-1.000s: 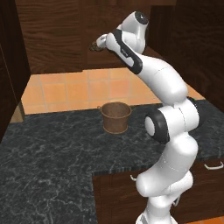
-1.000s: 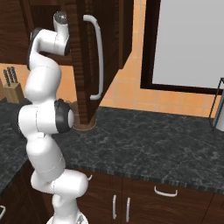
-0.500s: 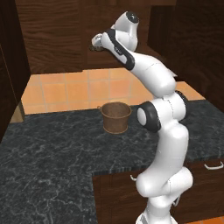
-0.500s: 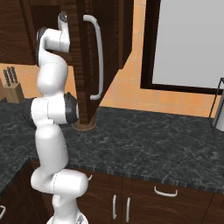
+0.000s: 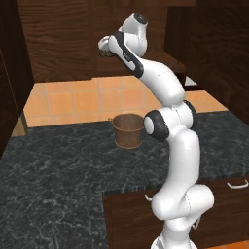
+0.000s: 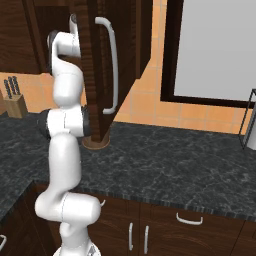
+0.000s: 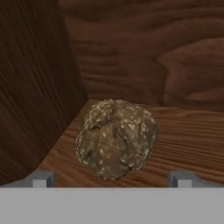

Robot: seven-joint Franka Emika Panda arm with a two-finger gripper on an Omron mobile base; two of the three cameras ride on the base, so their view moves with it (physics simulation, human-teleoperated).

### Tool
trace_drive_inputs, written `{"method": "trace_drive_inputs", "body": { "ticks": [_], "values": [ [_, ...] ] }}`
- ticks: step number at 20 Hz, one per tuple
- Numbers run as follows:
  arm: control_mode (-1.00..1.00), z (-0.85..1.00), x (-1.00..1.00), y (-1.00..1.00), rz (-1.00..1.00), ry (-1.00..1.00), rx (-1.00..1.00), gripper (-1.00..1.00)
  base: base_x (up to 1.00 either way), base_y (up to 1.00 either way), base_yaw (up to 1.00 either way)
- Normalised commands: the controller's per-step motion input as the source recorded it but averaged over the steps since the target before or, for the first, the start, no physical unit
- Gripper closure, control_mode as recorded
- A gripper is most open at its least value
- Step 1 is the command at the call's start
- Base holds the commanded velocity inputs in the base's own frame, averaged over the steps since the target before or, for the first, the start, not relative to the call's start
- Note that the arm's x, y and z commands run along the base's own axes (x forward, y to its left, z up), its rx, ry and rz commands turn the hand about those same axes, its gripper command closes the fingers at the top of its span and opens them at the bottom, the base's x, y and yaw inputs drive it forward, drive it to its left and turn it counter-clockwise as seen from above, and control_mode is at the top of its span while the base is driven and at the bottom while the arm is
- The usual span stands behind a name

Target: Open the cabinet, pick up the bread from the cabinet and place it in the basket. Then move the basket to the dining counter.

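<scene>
The bread (image 7: 116, 138), a lumpy brown round piece, lies on the wooden shelf (image 7: 188, 131) in the cabinet's left back corner. My gripper (image 7: 111, 179) is open just in front of it, its fingertips (image 7: 41, 178) spread wider than the bread and apart from it. In the left base view the gripper (image 5: 103, 46) reaches high into the dark cabinet. The cabinet door (image 6: 92, 60) stands swung open, its silver bar handle (image 6: 112, 60) facing out. Below, the brown basket (image 5: 128, 130) sits upright on the black marble counter (image 5: 53, 165); the door hides most of the basket (image 6: 95, 144).
A knife block (image 6: 12, 100) stands at the counter's far left and a steel object (image 6: 248, 120) at its right end. Drawers with curved handles (image 5: 238, 184) run under the counter. The open door juts out over the counter beside my arm.
My arm has straightened upward and pushed the hand a little deeper into the cabinet. The basket and door have stayed put.
</scene>
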Motion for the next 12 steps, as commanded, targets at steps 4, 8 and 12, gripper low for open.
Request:
{"method": "trace_drive_inputs", "body": {
  "ticks": [4,8,12],
  "values": [
    [-1.00,-0.22,-0.30,0.00,-0.04,-0.13,0.00,-1.00,0.00,0.00,0.00],
    [-1.00,-0.34,-1.00,0.00,-0.10,-0.26,0.00,-1.00,0.00,0.00,0.00],
    [-1.00,-0.94,-1.00,0.00,-0.11,-0.26,0.00,-1.00,0.00,0.00,0.00]
  ]
}}
